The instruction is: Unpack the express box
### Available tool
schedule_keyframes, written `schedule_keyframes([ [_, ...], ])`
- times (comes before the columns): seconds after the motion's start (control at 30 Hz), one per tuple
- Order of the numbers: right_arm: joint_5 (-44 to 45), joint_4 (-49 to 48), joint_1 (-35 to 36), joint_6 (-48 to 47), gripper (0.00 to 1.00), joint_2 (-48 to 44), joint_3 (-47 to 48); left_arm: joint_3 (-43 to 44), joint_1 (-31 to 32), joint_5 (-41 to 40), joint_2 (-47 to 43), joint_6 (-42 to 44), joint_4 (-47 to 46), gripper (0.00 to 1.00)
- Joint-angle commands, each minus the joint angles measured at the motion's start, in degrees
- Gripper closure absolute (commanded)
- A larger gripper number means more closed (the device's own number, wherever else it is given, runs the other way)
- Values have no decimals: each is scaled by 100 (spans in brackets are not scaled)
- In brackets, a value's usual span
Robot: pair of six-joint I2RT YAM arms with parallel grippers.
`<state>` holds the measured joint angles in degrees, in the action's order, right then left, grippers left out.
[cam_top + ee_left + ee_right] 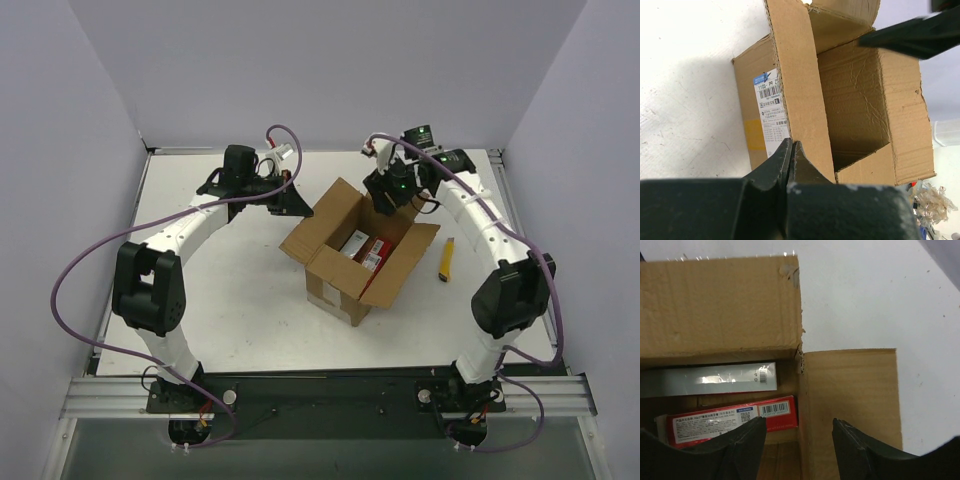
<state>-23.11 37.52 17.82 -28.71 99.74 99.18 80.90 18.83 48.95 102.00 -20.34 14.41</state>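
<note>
Pale walls enclose a white worktop (230, 290) on three sides.

Item: express box (338, 287), brown corrugated cardboard, placed near the worktop's centre, turned at an angle, all four flaps folded open.
- Label (771, 110): pale, barcoded, on an outer side wall; its fine print cannot be read.
- Contents: a red pack (730, 420) and a silver pack (710, 380) are seen lying flat inside. The silver one is cut off at the frame edge, and the red one is partly covered by the right claw's fingers (740, 440).
- From the left wrist view the box floor is hidden by its walls.

Left claw (290, 203): fingers pressed together, nothing seen between them, at the box's far-left flap; contact cannot be told.

Right claw (385, 205): fingers held apart above the box's far-right corner, empty.

A narrow yellow object (447, 258), not identifiable, lies just right of the right flap. Bare worktop is left open to the left and near-left of the box.
</note>
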Motion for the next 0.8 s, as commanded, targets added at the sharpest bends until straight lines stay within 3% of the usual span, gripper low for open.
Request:
schedule_keyframes([
  [0.0, 992, 19, 169, -407, 44, 273, -381, 83, 42, -8, -189, 214, 123, 100],
  [0.1, 1195, -43, 178, -522, 46, 431, -530, 57, 42, 1, -215, 232, 105, 100],
  [0.2, 1029, -8, 178, -495, 69, 493, -557, 22, 42, -52, -268, 241, 88, 100],
  [0.23, 941, 10, 178, -487, 86, 467, -531, 5, 42, -69, -277, 241, 79, 100],
  [0.3, 687, 80, 186, -487, 95, 432, -478, -13, 42, -96, -303, 258, 62, 100],
  [0.37, 738, 89, 230, -495, 90, 397, -321, -22, 42, -149, -321, 241, 53, 100],
  [0.4, 938, 89, 317, -504, 80, 310, -250, -22, 42, -210, -329, 206, 44, 100],
  [0.43, 1010, 54, 405, -513, 64, 239, -84, -5, 42, -306, -347, 197, 35, 100],
  [0.53, 722, -209, 677, -557, 48, -261, -82, 13, -2, -447, -391, -4, -114, 100],
  [0.67, -148, -535, 907, -644, 51, -816, -801, 101, -72, -395, -391, -540, -518, 100],
  [0.77, -299, -491, 1047, -768, 66, -869, -1163, 215, -81, -325, -338, -682, -677, 100],
])
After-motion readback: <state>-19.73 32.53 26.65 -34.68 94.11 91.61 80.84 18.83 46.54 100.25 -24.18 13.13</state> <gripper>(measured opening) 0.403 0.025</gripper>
